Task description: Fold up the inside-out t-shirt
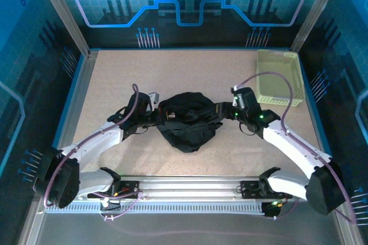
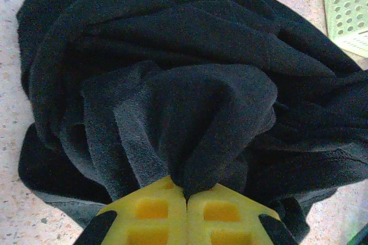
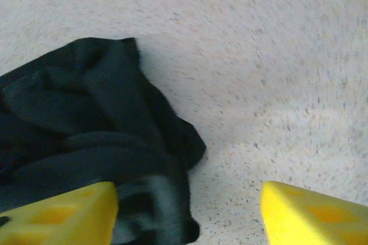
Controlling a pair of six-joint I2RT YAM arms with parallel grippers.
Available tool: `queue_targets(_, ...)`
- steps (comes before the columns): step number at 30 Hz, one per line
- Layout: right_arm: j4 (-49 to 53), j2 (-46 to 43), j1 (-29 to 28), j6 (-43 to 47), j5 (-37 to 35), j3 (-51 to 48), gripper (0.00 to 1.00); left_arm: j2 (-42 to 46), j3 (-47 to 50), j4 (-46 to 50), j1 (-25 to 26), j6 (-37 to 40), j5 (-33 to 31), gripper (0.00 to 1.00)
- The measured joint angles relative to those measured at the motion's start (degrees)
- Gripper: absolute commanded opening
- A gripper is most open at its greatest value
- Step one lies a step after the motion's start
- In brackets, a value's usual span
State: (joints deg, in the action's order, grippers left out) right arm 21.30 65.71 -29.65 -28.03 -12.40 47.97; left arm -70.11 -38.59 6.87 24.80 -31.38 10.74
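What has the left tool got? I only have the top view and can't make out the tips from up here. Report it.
Observer: In the left wrist view, the left tool is shut, pinching a bunched fold of the black t-shirt.
Operator: Now the other side.
Observer: In the right wrist view, the right tool is open with its jaws wide apart. The shirt's edge lies against one finger, bare table shows by the other, and nothing is gripped.
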Motion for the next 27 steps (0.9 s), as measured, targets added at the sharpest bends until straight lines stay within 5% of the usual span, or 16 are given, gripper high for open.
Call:
queue_targets(7, 5.75, 3.76, -15.85, -1.53, -7.69, 11.69, 0.77, 0.2, 2.14, -4.02, 0.55, -0.31, 2.12, 0.0)
queue_targets(14, 6.34, 13.94, -17.7, -6.16, -5.9, 12.09, 0.74, 1.2, 2.14, -5.9, 1.25, -0.46, 2.47, 0.0)
queue_targets(19, 6.14, 16.92, -17.99, -7.67, -3.78, 12.15, 0.44, 1.97, 2.49, -5.95, 1.36, -0.46, 2.47, 0.0)
queue_targets(24, 6.36, 17.55, -17.97, -7.98, -3.65, 13.22, 0.4, 2.56, 3.3, -5.99, 1.53, -0.46, 2.45, 0.0)
queue_targets(27, 6.56, 17.55, -17.97, -7.5, -3.96, 14.21, 0.23, 3.13, 3.56, -6.08, 1.62, -0.46, 2.45, 0.0)
